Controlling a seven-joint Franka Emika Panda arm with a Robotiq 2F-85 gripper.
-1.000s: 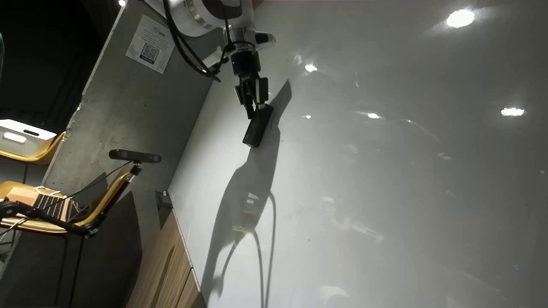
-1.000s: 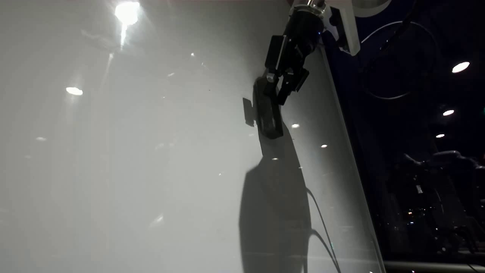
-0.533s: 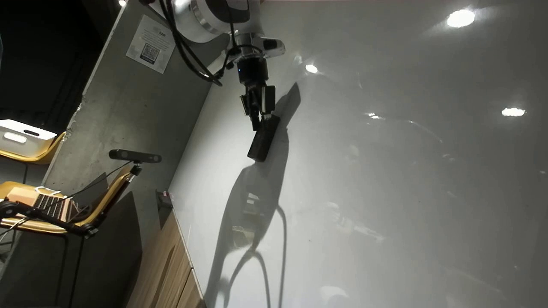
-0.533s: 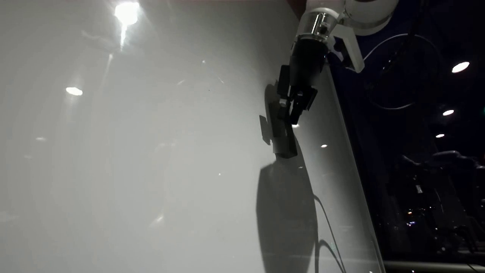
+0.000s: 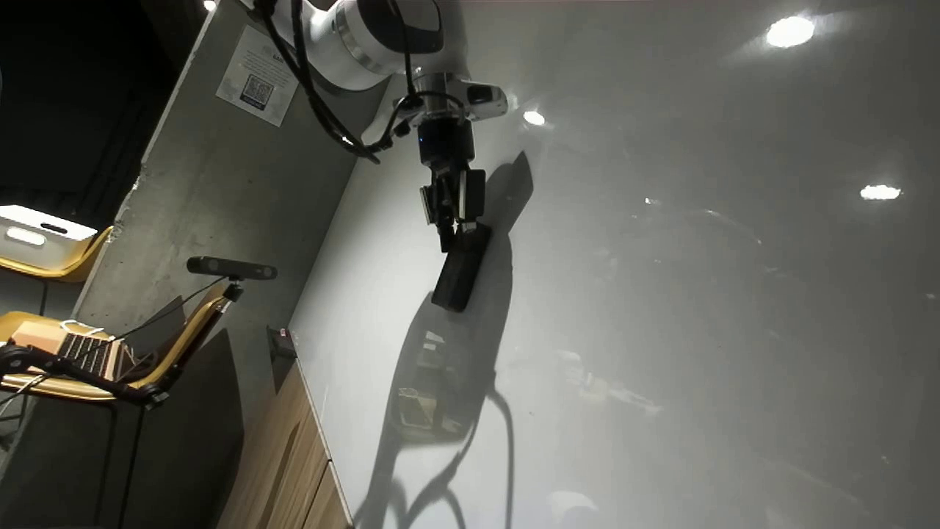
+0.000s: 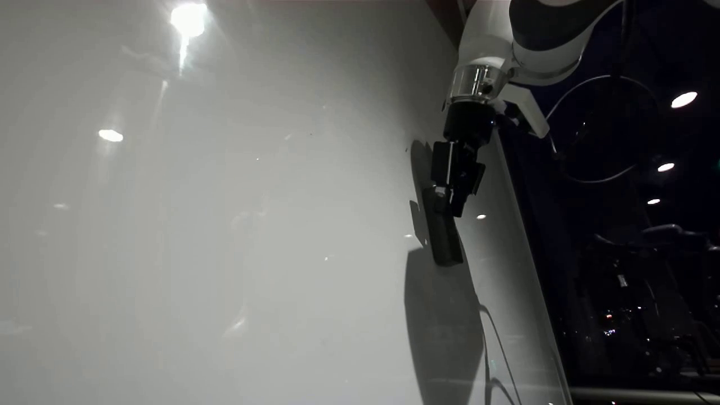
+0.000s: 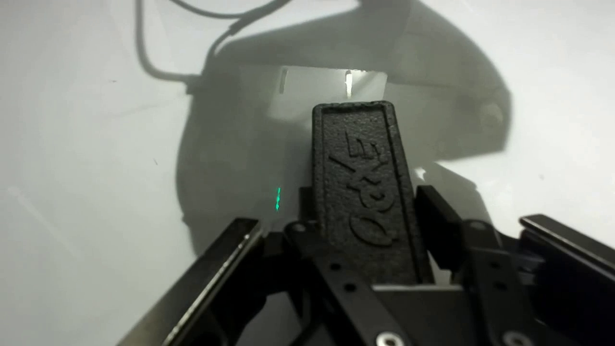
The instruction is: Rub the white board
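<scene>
Office or lab: laptop [image 5: 87, 354] on chair [image 5: 191, 332], QR-code notice [image 5: 258, 78].

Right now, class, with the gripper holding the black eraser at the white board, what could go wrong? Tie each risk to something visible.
The gripper holds the black eraser toward one end, so drag might twist it in the grip.
Black cables loop beside the arm and could snag as it moves.
Bright reflections gleam on the white board, so any leftover marks might be missed.
</scene>
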